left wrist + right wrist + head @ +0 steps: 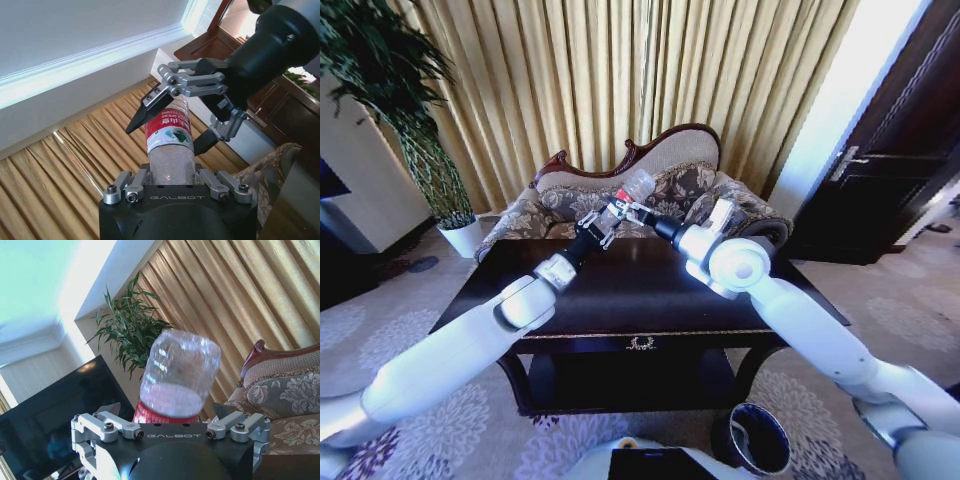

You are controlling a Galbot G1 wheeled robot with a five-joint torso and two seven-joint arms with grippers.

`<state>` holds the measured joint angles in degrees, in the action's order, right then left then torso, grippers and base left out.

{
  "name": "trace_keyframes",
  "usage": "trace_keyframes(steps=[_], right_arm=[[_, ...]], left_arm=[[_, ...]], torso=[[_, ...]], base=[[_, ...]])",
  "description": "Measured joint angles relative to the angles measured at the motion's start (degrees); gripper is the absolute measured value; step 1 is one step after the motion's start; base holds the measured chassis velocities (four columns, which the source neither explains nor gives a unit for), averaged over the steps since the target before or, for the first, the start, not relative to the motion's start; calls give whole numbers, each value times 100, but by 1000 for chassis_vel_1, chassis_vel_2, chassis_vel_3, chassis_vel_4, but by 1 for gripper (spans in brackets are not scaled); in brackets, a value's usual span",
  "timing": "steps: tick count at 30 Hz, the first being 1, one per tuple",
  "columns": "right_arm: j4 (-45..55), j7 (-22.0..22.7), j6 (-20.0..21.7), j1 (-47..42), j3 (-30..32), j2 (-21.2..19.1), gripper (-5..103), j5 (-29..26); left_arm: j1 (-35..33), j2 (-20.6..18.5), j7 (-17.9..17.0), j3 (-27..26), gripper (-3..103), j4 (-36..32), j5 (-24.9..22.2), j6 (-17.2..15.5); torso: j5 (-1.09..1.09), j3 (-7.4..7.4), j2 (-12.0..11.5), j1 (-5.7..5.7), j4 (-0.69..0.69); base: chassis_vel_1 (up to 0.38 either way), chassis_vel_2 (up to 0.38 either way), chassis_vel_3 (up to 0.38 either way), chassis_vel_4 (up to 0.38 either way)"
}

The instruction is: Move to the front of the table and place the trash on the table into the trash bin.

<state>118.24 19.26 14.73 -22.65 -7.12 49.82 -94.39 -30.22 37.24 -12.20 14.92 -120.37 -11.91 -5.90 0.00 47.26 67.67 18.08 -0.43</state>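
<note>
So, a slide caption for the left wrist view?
Both hands on the clear bottle: left hand grips its lower body, right hand brackets the red label.

Clear bottle (632, 192), red-and-white label

Clear bottle (170, 145) between left gripper (172, 187) and right gripper (172, 127), before curtains (75, 175).
</note>
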Motion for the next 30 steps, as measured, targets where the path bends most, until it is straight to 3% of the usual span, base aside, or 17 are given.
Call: trace_keyframes(steps=[5, 19, 28, 30], right_arm=[[35, 33, -24, 14, -14, -19, 101, 13], [264, 124, -71, -240, 151, -303, 52, 42], [360, 97, -65, -356, 291, -459, 38, 39], [361, 96, -65, -365, 335, -490, 37, 39]], left_arm=[[-321, -168, 34, -150, 33, -165, 18, -1], [-348, -2, -27, -4, 33, -113, 130, 40], [-324, 38, -106, 98, 31, -146, 139, -3], [-326, 37, -121, 107, 42, -146, 144, -16]], torso=[[0, -1, 0, -1, 1], [0, 0, 1, 0, 0], [0, 0, 1, 0, 0], [0, 0, 1, 0, 0]], base=[[0, 0, 0, 0], [0, 0, 0, 0], [0, 0, 0, 0], [0, 0, 0, 0]])
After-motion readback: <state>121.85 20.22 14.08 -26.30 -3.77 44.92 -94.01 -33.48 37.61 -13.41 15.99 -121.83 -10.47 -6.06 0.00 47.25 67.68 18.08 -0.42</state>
